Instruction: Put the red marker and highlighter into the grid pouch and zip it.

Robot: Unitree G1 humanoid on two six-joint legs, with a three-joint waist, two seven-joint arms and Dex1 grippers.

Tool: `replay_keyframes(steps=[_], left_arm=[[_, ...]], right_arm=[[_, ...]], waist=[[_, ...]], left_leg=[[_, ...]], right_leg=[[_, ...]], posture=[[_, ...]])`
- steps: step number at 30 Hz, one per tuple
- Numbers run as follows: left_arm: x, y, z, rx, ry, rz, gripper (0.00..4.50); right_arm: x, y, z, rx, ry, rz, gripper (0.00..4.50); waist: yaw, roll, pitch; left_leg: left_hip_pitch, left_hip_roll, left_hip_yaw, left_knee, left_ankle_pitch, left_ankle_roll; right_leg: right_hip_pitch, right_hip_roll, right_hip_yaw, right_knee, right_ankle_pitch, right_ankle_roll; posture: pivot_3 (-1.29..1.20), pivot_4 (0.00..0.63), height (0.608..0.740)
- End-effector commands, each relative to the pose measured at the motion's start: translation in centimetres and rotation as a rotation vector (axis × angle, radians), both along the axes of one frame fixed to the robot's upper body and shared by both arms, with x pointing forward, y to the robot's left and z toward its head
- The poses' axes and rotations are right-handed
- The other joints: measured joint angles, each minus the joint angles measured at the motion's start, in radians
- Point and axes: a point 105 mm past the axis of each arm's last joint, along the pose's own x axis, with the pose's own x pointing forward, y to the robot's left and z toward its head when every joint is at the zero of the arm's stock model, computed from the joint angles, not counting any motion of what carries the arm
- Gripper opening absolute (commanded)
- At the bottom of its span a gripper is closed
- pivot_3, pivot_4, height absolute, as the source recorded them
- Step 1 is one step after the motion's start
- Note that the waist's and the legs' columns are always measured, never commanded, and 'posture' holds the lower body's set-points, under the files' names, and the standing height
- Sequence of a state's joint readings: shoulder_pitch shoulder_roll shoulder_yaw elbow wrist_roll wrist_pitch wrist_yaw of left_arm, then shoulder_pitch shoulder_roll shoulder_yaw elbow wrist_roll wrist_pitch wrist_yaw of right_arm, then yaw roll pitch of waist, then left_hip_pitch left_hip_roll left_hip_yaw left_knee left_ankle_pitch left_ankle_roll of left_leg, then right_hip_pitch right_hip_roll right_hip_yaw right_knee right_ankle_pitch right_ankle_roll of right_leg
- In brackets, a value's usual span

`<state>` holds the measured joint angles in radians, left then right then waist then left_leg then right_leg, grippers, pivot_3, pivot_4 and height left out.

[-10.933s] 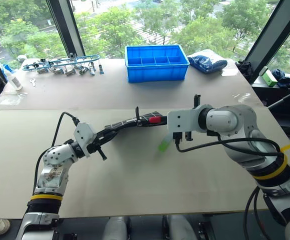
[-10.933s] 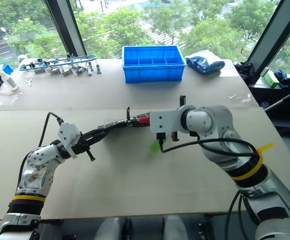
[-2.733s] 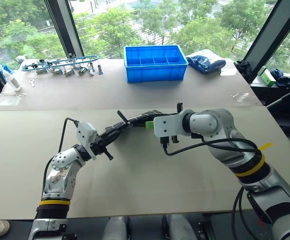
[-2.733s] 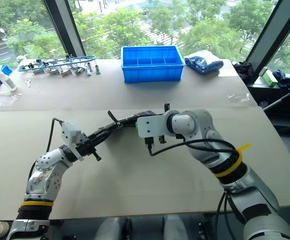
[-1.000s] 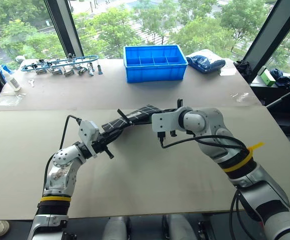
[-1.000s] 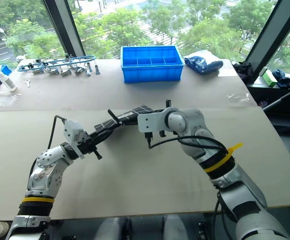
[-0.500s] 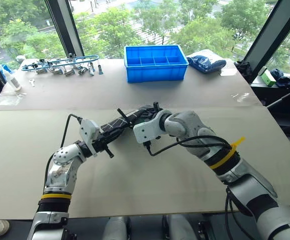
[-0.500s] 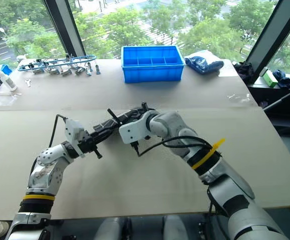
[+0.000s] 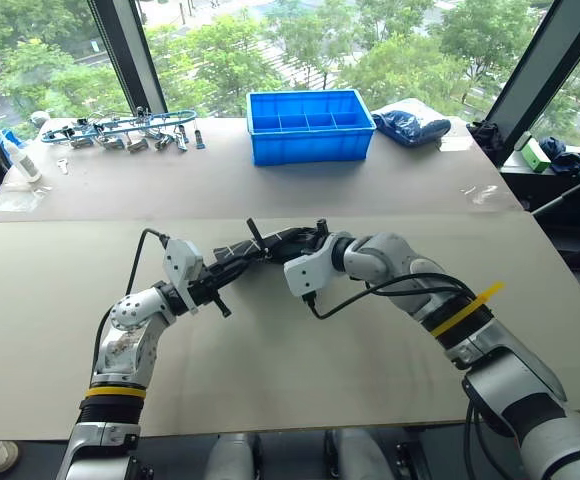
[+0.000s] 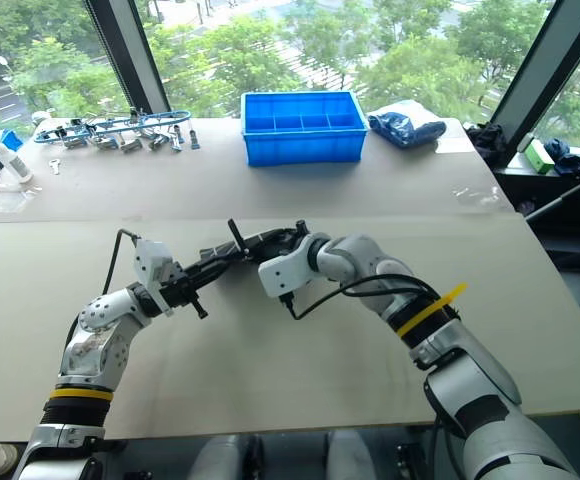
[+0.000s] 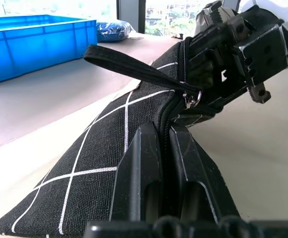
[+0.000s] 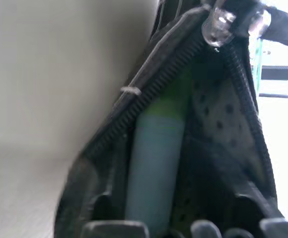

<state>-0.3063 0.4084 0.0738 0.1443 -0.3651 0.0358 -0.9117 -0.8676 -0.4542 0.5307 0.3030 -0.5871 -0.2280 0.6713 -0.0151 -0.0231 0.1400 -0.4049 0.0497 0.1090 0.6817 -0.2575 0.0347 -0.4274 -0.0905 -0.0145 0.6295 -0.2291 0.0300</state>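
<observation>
Near the middle of the beige worktop (image 9: 300, 400), the grid pouch (image 9: 255, 246) is held off the surface between the two arms. One left claw (image 11: 164, 148) is clenched on the pouch's zipper edge, its two fingers pressed together around the fabric. One right claw (image 9: 310, 240) sits at the pouch's open end; its fingers are apart in the mouth of the pouch, with nothing seen gripped. Seen from the right wrist, the one highlighter (image 12: 154, 163) lies inside the pouch between the two zipper rows, its green cap toward the zipper pull (image 12: 218, 25). The pouch's strap (image 11: 129, 67) sticks up free. Bare worktop lies open on all sides of the arms. Well behind stand one blue bin (image 9: 312, 124), a blue bag (image 9: 413, 126) and a row of tools (image 9: 120, 130), before tall windows with trees outside.
</observation>
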Motion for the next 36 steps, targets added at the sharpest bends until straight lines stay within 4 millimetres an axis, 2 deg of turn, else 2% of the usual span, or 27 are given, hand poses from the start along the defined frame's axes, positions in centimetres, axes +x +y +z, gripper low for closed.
replay_keyframes(steps=[1,3,5,6,8,10,11,14,16,19,24,27,36], left_arm=[[0.0,0.0,1.6,-0.018,-0.062,-0.001,0.0],[-0.1,-0.1,1.6,-0.019,-0.062,-0.002,0.0],[-0.1,-0.1,1.5,-0.02,-0.061,-0.004,0.0],[-0.1,-0.2,1.5,-0.021,-0.06,-0.004,0.0],[-0.2,-0.2,1.4,-0.02,-0.057,-0.006,0.0],[-0.2,-0.2,1.4,-0.02,-0.055,-0.007,0.0],[-0.2,-0.2,1.4,-0.02,-0.055,-0.007,0.0],[-0.2,-0.1,1.4,-0.019,-0.055,-0.005,0.0],[-0.2,0.0,1.4,-0.018,-0.055,-0.004,0.0],[-0.3,0.0,1.4,-0.015,-0.052,-0.005,0.0],[-0.2,-0.1,1.5,-0.015,-0.054,-0.008,0.0],[-0.2,-0.1,1.5,-0.014,-0.055,-0.009,0.0],[-0.4,-0.1,1.3,-0.014,-0.05,-0.009,0.0]], right_arm=[[-0.1,-0.6,6.5,0.185,-0.047,0.029,3.07],[-1.0,-0.7,8.1,0.275,0.004,0.063,3.07],[-3.0,-1.0,8.4,0.333,0.124,0.146,3.07],[-3.8,-1.2,8.4,0.34,0.165,0.179,3.07],[-6.1,-2.5,7.3,0.364,0.424,0.216,3.07],[-7.9,-3.6,6.7,0.365,0.577,0.245,3.07],[-8.0,-3.9,6.8,0.429,0.645,0.226,3.07],[-7.5,-3.8,8.1,0.625,0.684,0.203,3.07],[-7.0,-2.9,9.0,0.769,0.718,0.173,3.07],[-6.1,-0.6,8.8,0.888,0.79,0.097,3.07],[-5.7,2.0,6.4,0.851,0.869,-0.012,3.07],[-4.2,2.6,4.5,0.837,0.906,-0.159,3.07],[-2.5,4.8,3.3,0.772,0.888,-0.265,3.07]], waist=[[0.0,0.0,0.0],[0.0,0.0,0.0],[0.002,0.0,0.0],[0.003,0.0,0.0],[0.008,0.0,0.0],[0.014,0.0,0.0],[0.016,0.0,0.0],[0.011,0.0,0.0],[0.004,0.0,0.0],[0.0,0.0,0.0],[0.007,0.0,0.0],[0.009,0.0,0.0],[0.001,0.0,0.0]], left_leg=[[0.0,0.0,0.0,0.0,0.0,0.001],[0.0,0.0,0.0,0.0,-0.002,0.003],[0.0,0.0,0.0,0.0,-0.002,0.003],[0.0,0.0,-0.001,0.0,-0.002,0.003],[0.0,0.0,-0.001,0.0,-0.002,0.003],[0.0,0.0,-0.002,0.0,-0.003,0.005],[0.0,0.0,-0.002,0.0,-0.003,0.006],[0.0,0.0,-0.002,0.001,-0.004,0.007],[0.002,0.0,-0.002,0.001,-0.004,0.007],[0.003,0.001,-0.002,-0.001,-0.003,0.005],[0.001,0.0,-0.002,-0.001,-0.002,0.004],[0.0,-0.001,-0.002,0.0,-0.002,0.004],[0.0,0.0,-0.002,0.0,-0.002,0.004]], right_leg=[[0.0,0.0,0.0,0.0,0.0,0.0],[0.0,0.0,0.0,0.0,0.0,0.0],[0.0,0.0,0.0,0.0,0.0,0.0],[0.0,0.0,0.0,0.0,0.0,0.0],[0.002,0.0,-0.001,0.0,0.0,0.0],[0.004,-0.001,-0.002,0.0,0.001,0.001],[0.004,-0.001,-0.002,0.0,0.001,0.001],[0.003,-0.002,0.0,-0.003,0.001,0.002],[0.003,0.0,0.0,-0.002,0.001,0.001],[0.002,0.001,0.0,0.001,0.0,-0.001],[0.001,-0.001,-0.001,0.002,0.0,-0.001],[0.001,-0.001,-0.001,0.001,0.001,0.0],[0.001,0.0,-0.001,0.001,0.001,0.001]], posture=[[0.0,0.15,0.74],[0.0,0.15,0.74],[0.0,0.15,0.74],[0.0,0.15,0.74],[0.0,0.15,0.74],[0.0,0.15,0.74],[0.0,0.15,0.74],[0.0,0.15,0.74],[0.0,0.15,0.74],[0.0,0.15,0.74],[0.0,0.15,0.74],[0.0,0.15,0.74],[0.0,0.15,0.74]])
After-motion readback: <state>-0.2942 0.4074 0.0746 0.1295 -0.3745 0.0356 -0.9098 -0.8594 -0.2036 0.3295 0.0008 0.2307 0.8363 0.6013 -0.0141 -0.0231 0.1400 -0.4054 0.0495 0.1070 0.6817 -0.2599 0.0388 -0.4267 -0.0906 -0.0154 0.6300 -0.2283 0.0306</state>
